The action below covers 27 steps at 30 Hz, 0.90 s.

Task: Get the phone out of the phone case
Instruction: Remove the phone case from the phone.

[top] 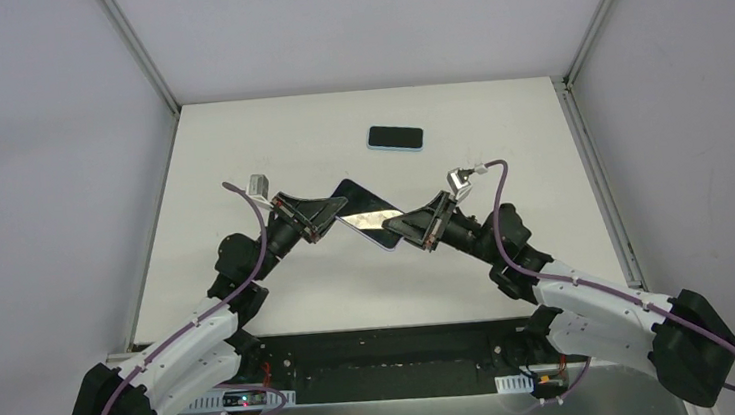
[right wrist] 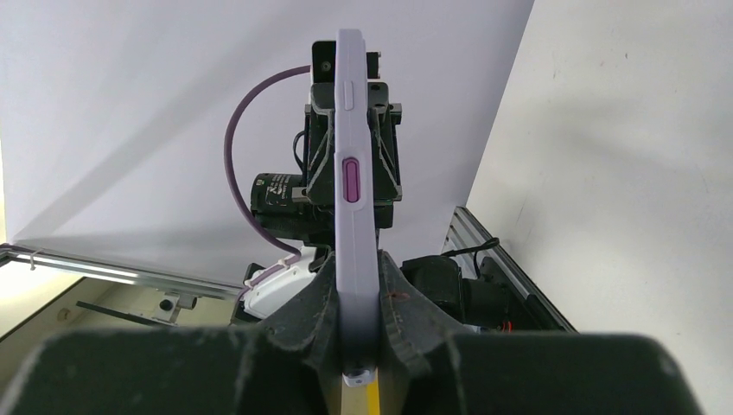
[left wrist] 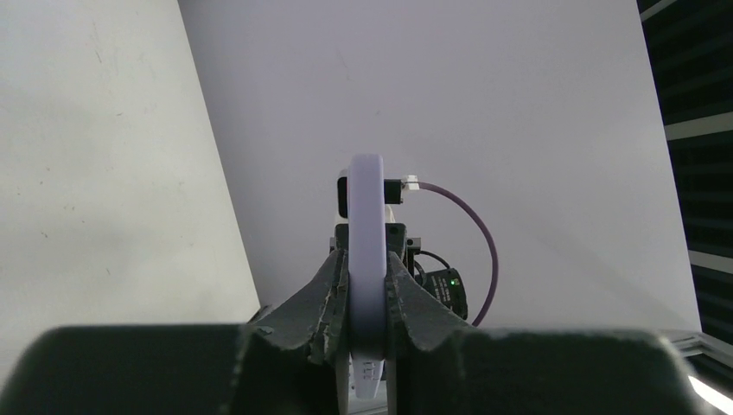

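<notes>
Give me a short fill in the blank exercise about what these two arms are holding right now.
The left gripper and right gripper hold the cased phone from ____ ends.
Both sets of fingers are ____ on it.
A second phone lies untouched on the ____.
Missing words: opposite; shut; table.

My arms angle inward; left gripper (top: 334,213) and right gripper (top: 394,225) face each other, both clamped on the phone case (top: 366,215).
</notes>
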Motion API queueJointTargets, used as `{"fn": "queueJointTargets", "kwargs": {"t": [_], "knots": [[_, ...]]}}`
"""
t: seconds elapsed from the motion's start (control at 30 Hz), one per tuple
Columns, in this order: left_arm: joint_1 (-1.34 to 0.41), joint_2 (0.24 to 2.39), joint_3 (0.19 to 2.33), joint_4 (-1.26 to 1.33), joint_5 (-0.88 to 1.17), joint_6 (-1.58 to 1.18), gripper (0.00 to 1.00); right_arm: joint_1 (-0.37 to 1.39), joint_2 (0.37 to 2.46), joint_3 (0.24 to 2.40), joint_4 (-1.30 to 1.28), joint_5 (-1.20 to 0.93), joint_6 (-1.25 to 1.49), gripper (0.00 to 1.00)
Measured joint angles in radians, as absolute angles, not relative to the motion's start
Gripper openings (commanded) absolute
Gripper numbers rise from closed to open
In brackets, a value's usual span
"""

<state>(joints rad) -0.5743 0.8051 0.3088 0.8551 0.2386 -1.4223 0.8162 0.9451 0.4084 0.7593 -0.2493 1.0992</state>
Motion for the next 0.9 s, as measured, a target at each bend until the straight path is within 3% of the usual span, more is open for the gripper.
{"fn": "queueJointTargets", "kwargs": {"t": [0.1, 0.17, 0.23, 0.33, 0.53, 0.77, 0.9], "knots": [[-0.574, 0.808, 0.309, 0.855, 0.243, -1.424, 0.0, 0.81, 0.945, 0.408, 0.757, -0.26, 1.096, 0.0], [-0.574, 0.81, 0.309, 0.855, 0.246, -1.425, 0.0, 0.805, 0.944, 0.408, 0.754, -0.271, 1.096, 0.23], [-0.574, 0.812, 0.309, 0.855, 0.252, -1.425, 0.0, 0.802, 0.939, 0.408, 0.745, -0.28, 1.095, 0.55], [-0.574, 0.812, 0.309, 0.847, 0.259, -1.423, 0.0, 0.798, 0.915, 0.409, 0.722, -0.302, 1.083, 0.73], [-0.575, 0.799, 0.31, 0.826, 0.221, -1.425, 0.0, 0.797, 0.782, 0.409, 0.599, -0.315, 1.007, 0.75], [-0.575, 0.783, 0.326, 0.825, 0.136, -1.434, 0.0, 0.818, 0.731, 0.409, 0.545, -0.303, 0.958, 0.62], [-0.576, 0.783, 0.347, 0.825, 0.094, -1.444, 0.0, 0.845, 0.762, 0.409, 0.548, -0.29, 0.952, 0.61]]}}
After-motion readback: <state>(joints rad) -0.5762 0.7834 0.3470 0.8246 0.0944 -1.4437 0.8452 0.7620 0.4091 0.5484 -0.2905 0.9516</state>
